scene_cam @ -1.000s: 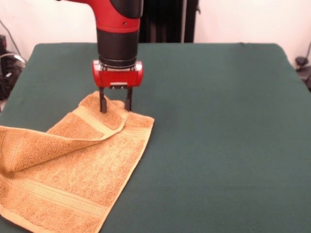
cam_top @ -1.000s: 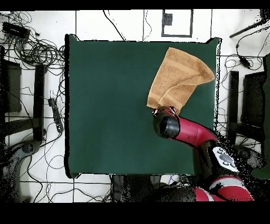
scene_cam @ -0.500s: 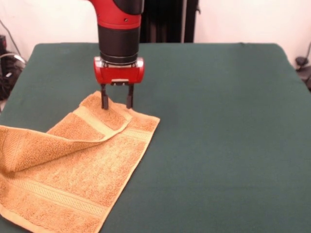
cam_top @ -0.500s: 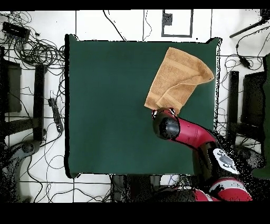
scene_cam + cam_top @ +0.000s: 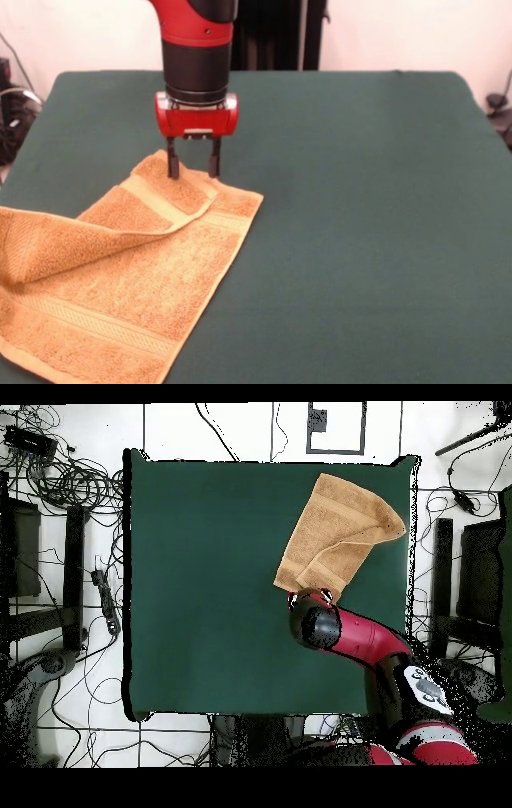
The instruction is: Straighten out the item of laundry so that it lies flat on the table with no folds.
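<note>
Motionless: pincer (image 5: 192, 170), prongs parted, holding nothing, now just above towel (image 5: 120, 280) corner it pressed earlier. Towel shifted slightly, lies at surface (image 5: 360, 200) edge, one flap folded over; unflattened.

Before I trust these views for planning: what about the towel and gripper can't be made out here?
- Front view: towel cut off by the left and bottom edges.
- Overhead view: gripper partly hidden beneath the arm.
- Front view: whether the fingertips pinch cloth is unclear.
- Tag: not visible.
</note>
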Tool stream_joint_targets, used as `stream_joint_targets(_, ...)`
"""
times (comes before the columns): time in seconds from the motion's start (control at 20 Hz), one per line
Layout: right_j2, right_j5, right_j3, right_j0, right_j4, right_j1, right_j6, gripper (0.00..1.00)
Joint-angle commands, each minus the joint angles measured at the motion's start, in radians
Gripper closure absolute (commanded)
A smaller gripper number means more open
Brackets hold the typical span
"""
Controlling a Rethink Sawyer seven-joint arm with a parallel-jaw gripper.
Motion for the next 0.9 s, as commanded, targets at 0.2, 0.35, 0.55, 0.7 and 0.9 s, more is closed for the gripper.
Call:
stream_joint_targets(0.2, -0.003, 0.069, 0.006, 0.022, -0.006, 0.062, 0.155, 0.00)
stream_joint_targets(0.35, -0.004, 0.080, 0.009, 0.020, -0.007, 0.055, 0.148, 0.00)
stream_joint_targets(0.55, 0.007, 0.105, 0.020, -0.005, -0.016, 0.032, 0.123, 0.00)
stream_joint_targets(0.7, 0.011, 0.109, 0.020, -0.014, -0.026, 0.027, 0.109, 0.00)
stream_joint_targets(0.9, 0.019, 0.109, 0.014, -0.024, -0.048, 0.026, 0.079, 0.00)
